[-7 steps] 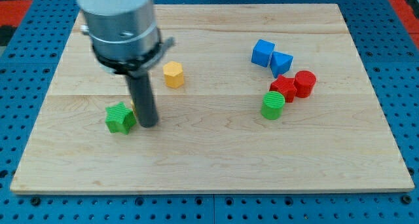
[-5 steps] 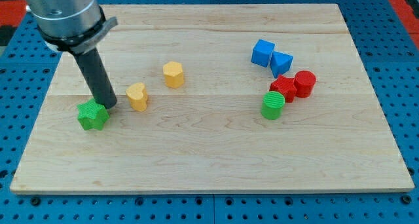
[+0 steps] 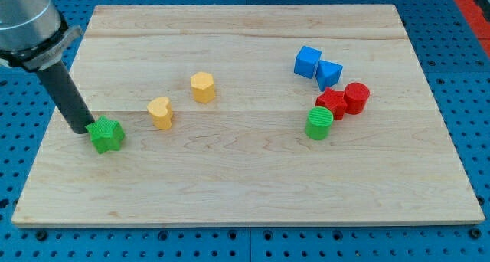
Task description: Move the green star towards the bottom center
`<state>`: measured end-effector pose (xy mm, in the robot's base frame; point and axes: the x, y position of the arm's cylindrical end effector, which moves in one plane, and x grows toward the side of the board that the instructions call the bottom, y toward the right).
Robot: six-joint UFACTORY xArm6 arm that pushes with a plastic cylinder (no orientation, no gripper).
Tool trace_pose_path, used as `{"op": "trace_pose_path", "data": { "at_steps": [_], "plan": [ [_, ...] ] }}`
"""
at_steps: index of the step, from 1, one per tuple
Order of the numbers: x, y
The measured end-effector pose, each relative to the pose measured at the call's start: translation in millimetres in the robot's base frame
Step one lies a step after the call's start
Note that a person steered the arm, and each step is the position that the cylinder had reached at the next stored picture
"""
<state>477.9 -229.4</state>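
Observation:
The green star [image 3: 106, 135] lies on the wooden board [image 3: 245, 178] near the view's left edge, about mid-height. My tip [image 3: 80, 129] rests on the board just left of the star, touching or nearly touching its upper-left side. The dark rod rises from there up to the arm's grey body at the view's top left.
A yellow heart [image 3: 160, 112] and a yellow hexagon [image 3: 202, 86] lie right of the star. On the right are a blue cube [image 3: 308, 62], a blue triangle-like block [image 3: 330, 73], a red star [image 3: 331, 103], a red cylinder [image 3: 356, 97] and a green cylinder [image 3: 318, 123].
My tip moved left, from the star's right side to its left side. The green star slid left across the board; the yellow heart is now uncovered.

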Motion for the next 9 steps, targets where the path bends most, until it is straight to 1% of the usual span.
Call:
{"op": "trace_pose_path", "data": {
  "at_steps": [6, 8, 9],
  "plan": [
    [62, 111],
    [61, 94],
    [72, 86]
  ]
}}
